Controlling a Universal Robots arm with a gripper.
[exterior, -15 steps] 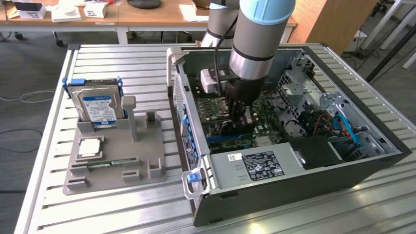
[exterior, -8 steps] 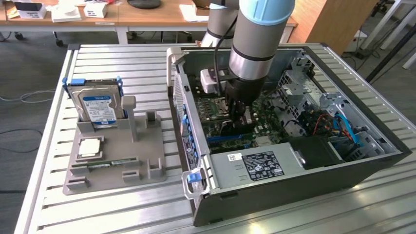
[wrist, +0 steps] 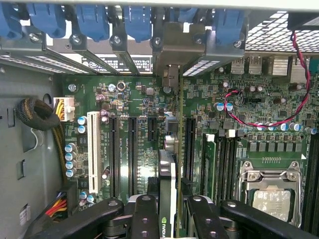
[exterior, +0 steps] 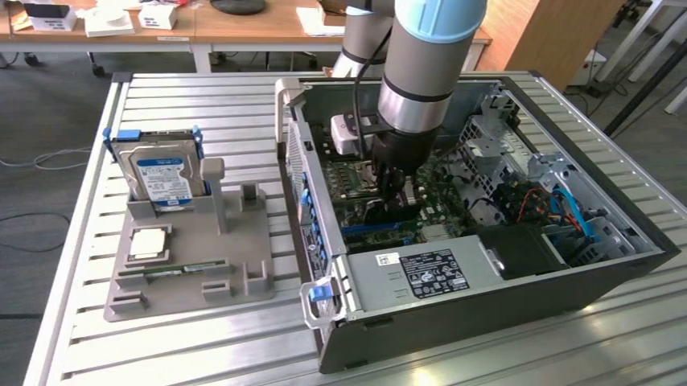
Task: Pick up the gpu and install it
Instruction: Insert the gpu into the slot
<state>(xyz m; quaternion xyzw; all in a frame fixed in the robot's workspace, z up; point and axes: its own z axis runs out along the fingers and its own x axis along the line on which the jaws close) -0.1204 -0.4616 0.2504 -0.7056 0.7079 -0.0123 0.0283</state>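
The gpu (wrist: 168, 164) is a thin dark card seen edge-on, with its silvery bracket end up against the row of rear slot openings. My gripper (wrist: 172, 219) is shut on it, one black finger (wrist: 144, 219) on each side of the card. The card stands upright over the green motherboard (wrist: 134, 99), between two long black expansion slots (wrist: 189, 144). Whether its edge sits in a slot I cannot tell. In the exterior view my gripper (exterior: 392, 186) reaches down into the open computer case (exterior: 601, 241), with the dark gpu (exterior: 376, 211) just under it.
Blue slot latches (wrist: 134, 20) line the case's rear. A red and black wire (wrist: 259, 119) loops near the processor socket (wrist: 271, 199). A cable bundle (wrist: 40, 114) lies at the case wall. Outside, a grey holder (exterior: 183, 249) carries a blue-labelled hard drive (exterior: 161, 177) and a memory stick (exterior: 177, 272).
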